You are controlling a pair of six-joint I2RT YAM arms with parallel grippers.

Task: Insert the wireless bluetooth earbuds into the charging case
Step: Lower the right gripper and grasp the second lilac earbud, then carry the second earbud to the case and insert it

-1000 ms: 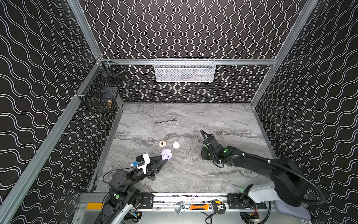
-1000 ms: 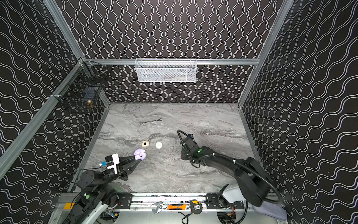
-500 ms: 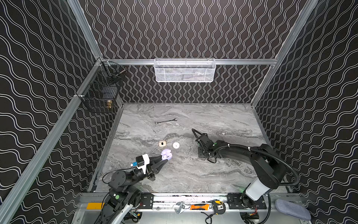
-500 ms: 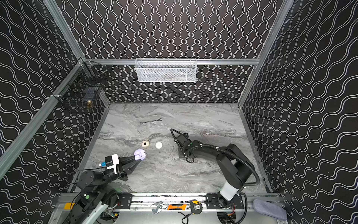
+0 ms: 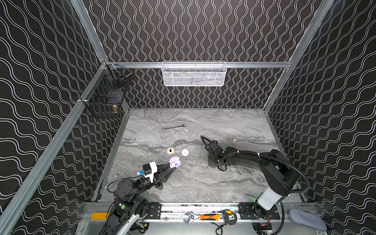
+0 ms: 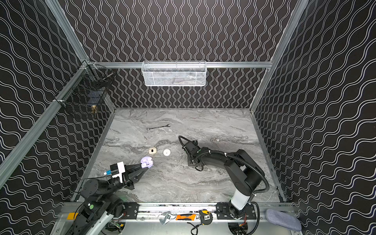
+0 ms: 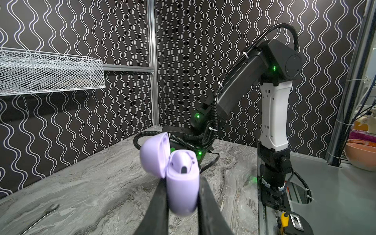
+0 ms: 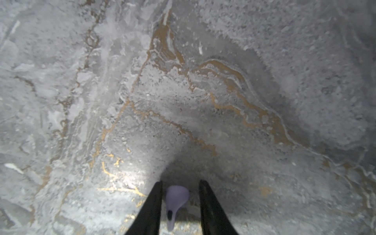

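My left gripper is shut on a lavender charging case, held well above the table at front left with its lid open. One lavender earbud sits in the case. Both top views show this case at the left fingertips. My right gripper points down at the marble near the table's middle. Its jaws stand apart around a lavender earbud lying on the table. That earbud is close to one finger and a gap shows at the other. The arm hides it in both top views.
A cream case and a white round case sit just behind the held case. A wrench lies further back. A white mesh basket hangs on the back wall and a black wire basket on the left wall.
The right arm's elbow has swung in and risen, and its gripper has shifted slightly left with the jaws narrowing around the earbud. The left gripper and case have not moved.
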